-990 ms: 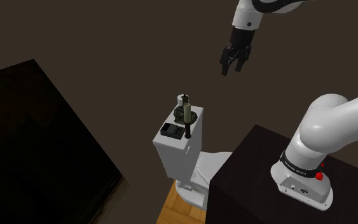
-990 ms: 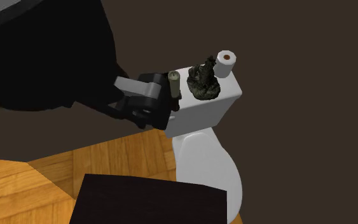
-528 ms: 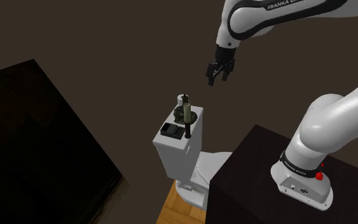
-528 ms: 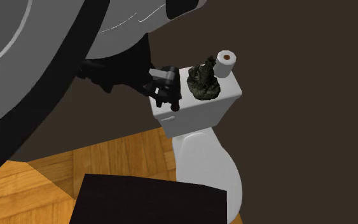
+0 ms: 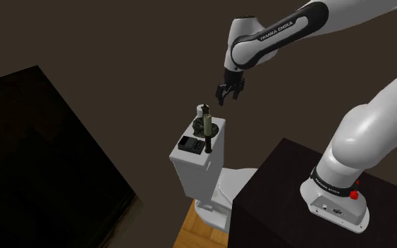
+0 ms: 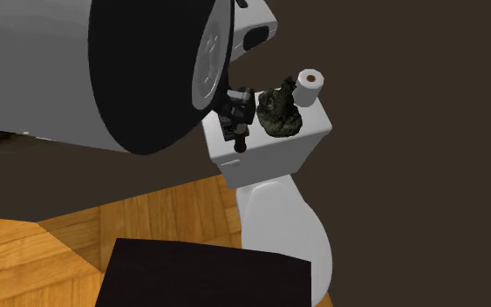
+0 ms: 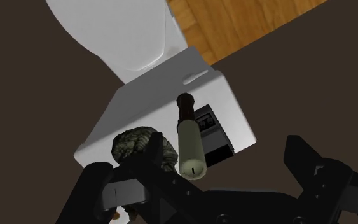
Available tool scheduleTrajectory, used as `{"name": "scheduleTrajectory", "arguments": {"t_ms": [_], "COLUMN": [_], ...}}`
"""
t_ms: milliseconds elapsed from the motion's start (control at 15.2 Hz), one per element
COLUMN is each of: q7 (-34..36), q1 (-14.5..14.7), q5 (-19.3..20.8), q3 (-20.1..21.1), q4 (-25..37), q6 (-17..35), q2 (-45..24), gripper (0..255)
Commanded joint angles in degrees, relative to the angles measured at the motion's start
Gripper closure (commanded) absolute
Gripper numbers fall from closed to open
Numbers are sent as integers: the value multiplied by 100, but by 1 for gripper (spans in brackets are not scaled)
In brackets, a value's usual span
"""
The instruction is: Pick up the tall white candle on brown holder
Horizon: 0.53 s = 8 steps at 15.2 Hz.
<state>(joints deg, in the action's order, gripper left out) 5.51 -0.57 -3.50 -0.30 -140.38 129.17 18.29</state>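
**A:** ok so what actually moved in the last second?

**B:** just the arm point(image 5: 288, 27). In the shoulder view the gripper point(image 5: 229, 93) started in the upper right of the frame. It slid down and left in two steps and is now just above and right of the candle point(image 5: 206, 121). The forearm used to barely poke in at the top edge. Now it's stretched right across the upper right.

**A:** and the other camera?

**B:** there the gripper point(image 6: 237, 122) went from left of the tank point(image 6: 274, 153) to over its left end, so it now covers the candle. The arm point(image 6: 104, 70) also swelled to fill the whole upper left.
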Motion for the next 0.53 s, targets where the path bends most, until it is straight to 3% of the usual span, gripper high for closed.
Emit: {"name": "scheduleTrajectory", "arguments": {"t_ms": [0,462], "q7": [33,221], "q1": [-15,-65], "q5": [65,388], "q3": [25,47], "q4": [166,859], "q6": [361,1344], "q2": [-485,-2055], "gripper": [0,0]}}
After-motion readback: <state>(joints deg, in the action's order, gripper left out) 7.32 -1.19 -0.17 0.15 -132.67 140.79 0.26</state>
